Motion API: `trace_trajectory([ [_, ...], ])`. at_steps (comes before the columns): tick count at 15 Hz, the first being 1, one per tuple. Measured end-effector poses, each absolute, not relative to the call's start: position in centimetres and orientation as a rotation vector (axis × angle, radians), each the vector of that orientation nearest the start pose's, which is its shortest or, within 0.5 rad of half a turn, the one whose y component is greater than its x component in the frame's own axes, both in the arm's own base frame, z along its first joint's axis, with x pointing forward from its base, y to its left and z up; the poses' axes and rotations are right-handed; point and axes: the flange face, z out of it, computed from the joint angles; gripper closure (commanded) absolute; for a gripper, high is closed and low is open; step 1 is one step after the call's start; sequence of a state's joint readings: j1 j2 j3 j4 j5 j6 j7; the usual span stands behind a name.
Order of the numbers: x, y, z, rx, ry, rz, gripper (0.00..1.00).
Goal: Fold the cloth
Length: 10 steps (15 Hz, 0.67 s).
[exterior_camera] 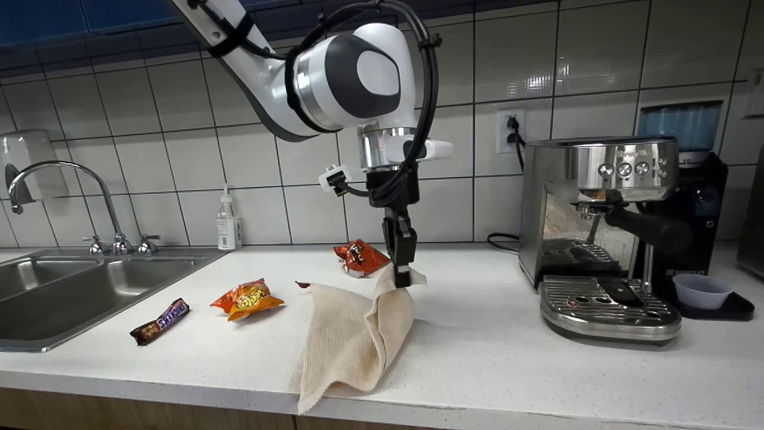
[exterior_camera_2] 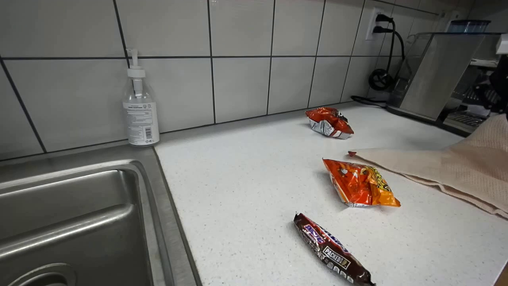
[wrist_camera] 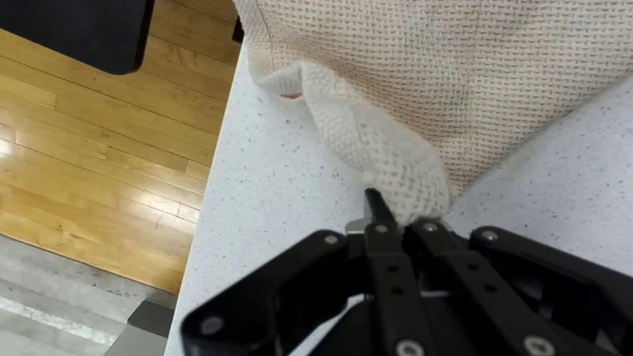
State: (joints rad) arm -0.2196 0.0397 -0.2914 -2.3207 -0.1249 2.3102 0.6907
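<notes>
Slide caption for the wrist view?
Gripper shut on the beige cloth over a speckled counter, wood floor past its edge.

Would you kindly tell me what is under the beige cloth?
The white counter lies under the beige cloth. A small red bit shows at one corner; I cannot tell whether it is part of the cloth. Anything else underneath would be hidden.

The beige, textured cloth [exterior_camera: 343, 340] lies creased on the counter [exterior_camera: 489, 358], one end raised, a corner apparently overhanging.
</notes>
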Motion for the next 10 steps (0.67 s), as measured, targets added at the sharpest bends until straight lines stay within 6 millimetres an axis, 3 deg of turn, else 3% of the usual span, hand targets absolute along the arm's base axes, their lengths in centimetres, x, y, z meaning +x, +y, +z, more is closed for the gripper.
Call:
trace_trajectory([
  [10,45.5,-22.2,34.5,-2.788,1.629,-0.010,0.99],
])
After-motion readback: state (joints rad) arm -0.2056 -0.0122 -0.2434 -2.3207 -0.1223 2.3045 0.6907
